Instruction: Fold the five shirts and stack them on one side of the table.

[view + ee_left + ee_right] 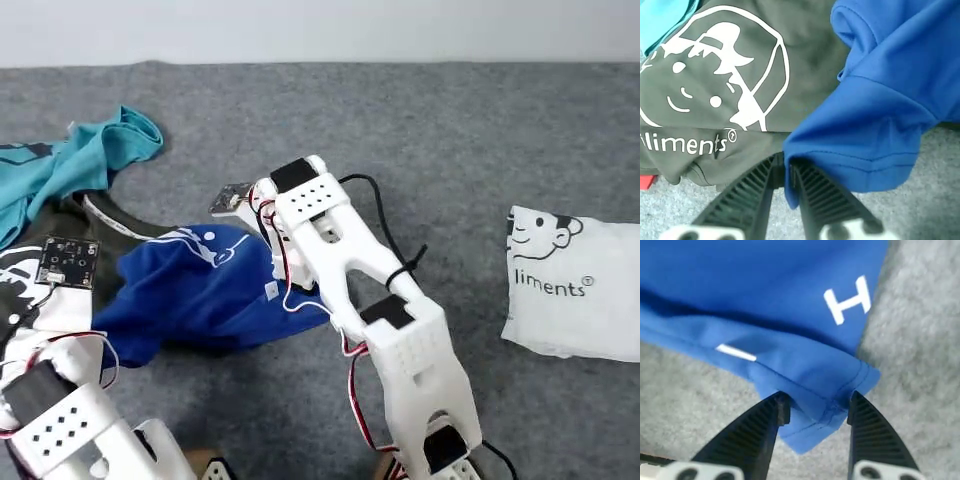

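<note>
A blue shirt (200, 290) lies crumpled left of the table's middle, partly over a dark olive shirt (110, 225) with a white cartoon print (715, 85). My left gripper (785, 167) is shut on a hem fold of the blue shirt (880, 100) where it overlaps the olive one. The right arm (330, 240) stretches from the near edge to the shirt's right side. Its gripper (815, 402) is open and straddles a corner of the blue shirt (765, 290), one finger on each side of the hem. A teal shirt (80, 160) is bunched at the far left.
A folded white shirt (575, 285) with a dark cartoon print lies at the right side of the grey felt table (450, 130). The left arm comes in from the near edge, left of the middle. Something small and red (645, 181) peeks out beside the olive shirt.
</note>
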Robot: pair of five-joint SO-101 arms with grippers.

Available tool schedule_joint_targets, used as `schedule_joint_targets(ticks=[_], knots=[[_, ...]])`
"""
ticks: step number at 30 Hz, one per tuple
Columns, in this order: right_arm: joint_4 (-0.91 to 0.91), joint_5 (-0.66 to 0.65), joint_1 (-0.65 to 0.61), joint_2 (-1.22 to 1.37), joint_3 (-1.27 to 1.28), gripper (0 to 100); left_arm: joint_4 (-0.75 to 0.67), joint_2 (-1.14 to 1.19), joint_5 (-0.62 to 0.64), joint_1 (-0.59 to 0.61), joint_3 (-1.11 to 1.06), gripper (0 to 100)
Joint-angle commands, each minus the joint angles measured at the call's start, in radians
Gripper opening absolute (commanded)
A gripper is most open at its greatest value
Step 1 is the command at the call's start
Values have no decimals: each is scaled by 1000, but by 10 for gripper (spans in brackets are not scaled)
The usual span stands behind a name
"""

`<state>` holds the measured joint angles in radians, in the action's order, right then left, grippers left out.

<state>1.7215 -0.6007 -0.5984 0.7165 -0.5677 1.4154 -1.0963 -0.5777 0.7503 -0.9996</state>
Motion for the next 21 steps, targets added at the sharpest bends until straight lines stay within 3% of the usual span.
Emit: schedule_joint_targets(ticks=[1,3,8,21], knots=[[4,-5,13,22,-72,197,-25,-15,-5,0,5,5],[-1,-5,21,36,-72,179,-25,-15,-5,0,5,5],[30,-5,33,21,-124,3,-25,-15,-5,0,5,5],[74,-5,179,-320,-232,10,-18,-15,-3,-46,189,5]])
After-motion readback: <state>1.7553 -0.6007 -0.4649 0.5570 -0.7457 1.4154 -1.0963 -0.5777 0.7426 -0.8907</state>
